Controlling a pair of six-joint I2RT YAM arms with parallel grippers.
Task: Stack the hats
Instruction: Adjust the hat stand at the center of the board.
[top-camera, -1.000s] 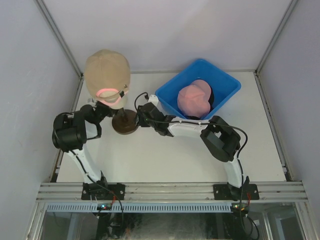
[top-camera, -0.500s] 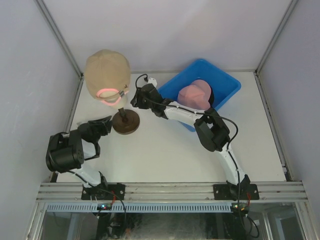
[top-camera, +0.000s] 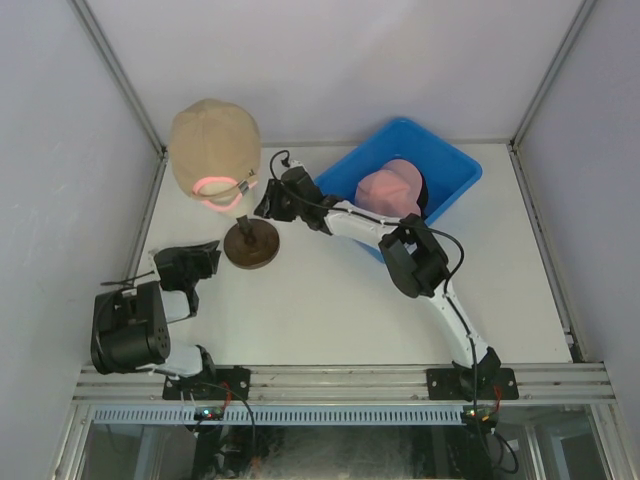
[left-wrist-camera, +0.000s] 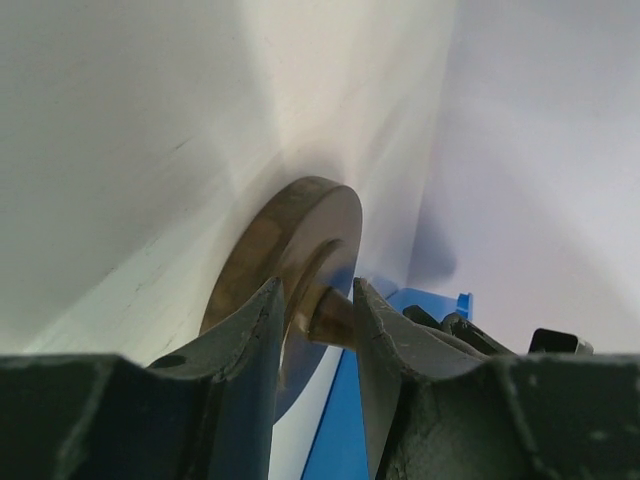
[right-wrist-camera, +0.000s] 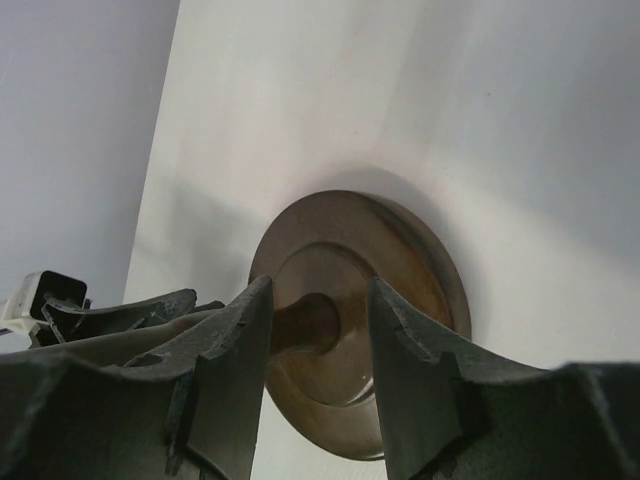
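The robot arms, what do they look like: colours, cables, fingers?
Both the left arm and the right arm have white links, bulky black joint housings and thin black cables looping alongside. The fingers are matte dark grey and tapered, with slightly rough surfaces.

This is a robotics lab test cell: a bare white desk (top-camera: 330, 310) boxed in by plain pale walls (top-camera: 50, 150), with metal frame posts (top-camera: 118, 75) rising at its far corners, and an aluminium rail (top-camera: 340, 382) along its near edge where the left arm (top-camera: 130, 325) and right arm (top-camera: 420, 265) are bolted down side by side.
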